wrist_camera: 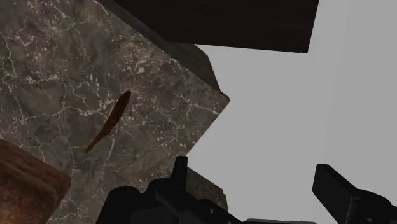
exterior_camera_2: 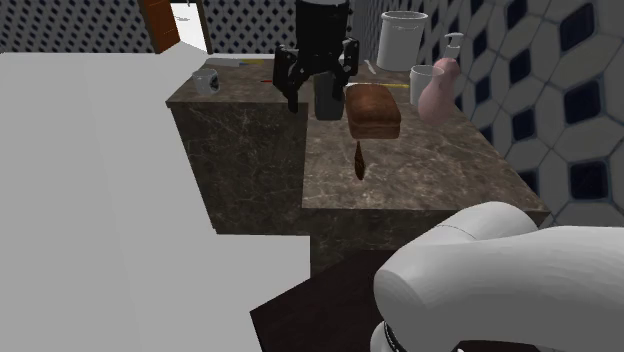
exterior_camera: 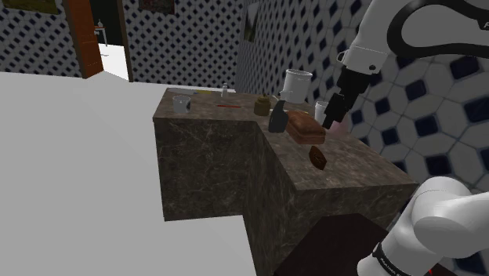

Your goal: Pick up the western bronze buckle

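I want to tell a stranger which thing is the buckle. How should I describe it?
Find the dark marbled counter against the tiled wall. On its top, close by the big brown block on the side towards the robot, is the buckle. It is a small, thin, reddish-brown piece, far smaller than the block.

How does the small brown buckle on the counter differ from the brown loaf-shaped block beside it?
The buckle is small and thin; the loaf-shaped block is far bigger and bulky. The buckle appears to stand on its edge, while the block lies flat. The buckle sits nearer the stand, the block farther back. Both are brown and rest on the dark marble counter.
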You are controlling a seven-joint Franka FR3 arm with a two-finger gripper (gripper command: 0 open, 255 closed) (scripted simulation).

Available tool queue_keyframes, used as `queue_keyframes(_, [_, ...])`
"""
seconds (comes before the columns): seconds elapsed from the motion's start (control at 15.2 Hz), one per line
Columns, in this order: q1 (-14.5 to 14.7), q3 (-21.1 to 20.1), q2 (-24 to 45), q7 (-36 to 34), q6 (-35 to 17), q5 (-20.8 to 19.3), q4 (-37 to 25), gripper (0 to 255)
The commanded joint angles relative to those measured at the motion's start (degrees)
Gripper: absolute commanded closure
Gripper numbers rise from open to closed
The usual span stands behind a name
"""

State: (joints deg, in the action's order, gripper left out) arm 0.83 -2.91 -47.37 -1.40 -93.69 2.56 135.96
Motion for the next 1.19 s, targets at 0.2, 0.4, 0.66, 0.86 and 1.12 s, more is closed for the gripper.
queue_keyframes(0.2, [-1.4, 1.8, 0.8, 1.3, -4.2, -1.6, 3.8, 0])
queue_keyframes(0.4, [-2.9, 3.8, 2.3, 2.6, -8.6, -3.3, 7.2, 0])
queue_keyframes(0.66, [-5.1, 6.5, 5.3, 4.3, -14.8, -5.6, 10.8, 0])
queue_keyframes(0.86, [-6.8, 8.5, 8.3, 5.5, -19.6, -7.3, 13.0, 0])
queue_keyframes(1.12, [-9.1, 11.4, 13.4, 7.0, -26.4, -9.4, 14.9, 0])
